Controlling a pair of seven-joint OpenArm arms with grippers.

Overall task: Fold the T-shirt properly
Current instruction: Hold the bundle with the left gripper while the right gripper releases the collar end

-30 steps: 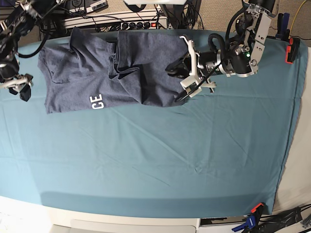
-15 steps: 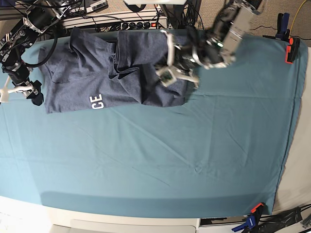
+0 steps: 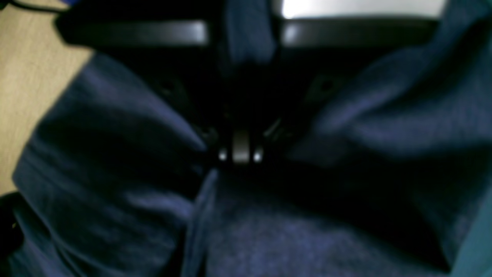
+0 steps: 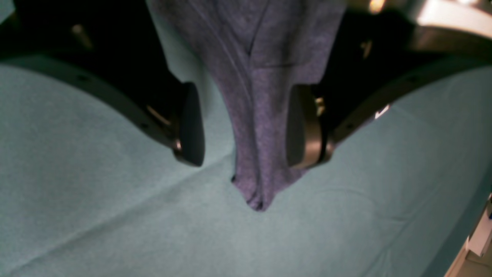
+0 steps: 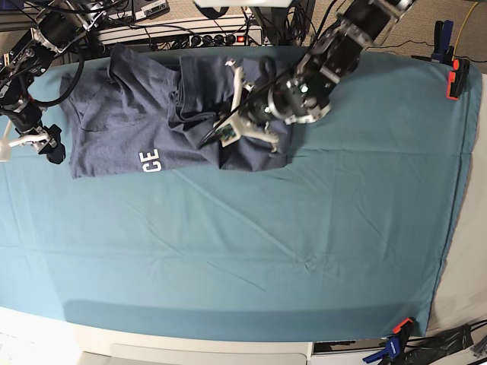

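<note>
The slate-blue T-shirt (image 5: pixel 122 114) lies crumpled at the table's far left, white letters "CE" near its front edge. My left gripper (image 5: pixel 225 128) is over the shirt's middle folds, shut on a bunch of the fabric. In the left wrist view the left gripper (image 3: pixel 240 153) is wrapped in dark, blurred T-shirt (image 3: pixel 115 184) cloth. My right gripper (image 5: pixel 34 141) stands at the shirt's left edge. In the right wrist view the right gripper (image 4: pixel 246 127) is open, and a corner of the T-shirt (image 4: pixel 257 115) lies between its pads (image 4: pixel 190 123) on the teal cloth, not pinched.
The teal tablecloth (image 5: pixel 266 243) covers the table. An orange clamp (image 5: pixel 455 76) grips the far right edge and another clamp (image 5: pixel 396 334) the front right corner. A power strip and cables (image 5: pixel 190 34) run behind the back edge.
My left gripper swept left from the shirt's right side and shut over the middle folds. My right gripper moved in to straddle the shirt's left corner.
</note>
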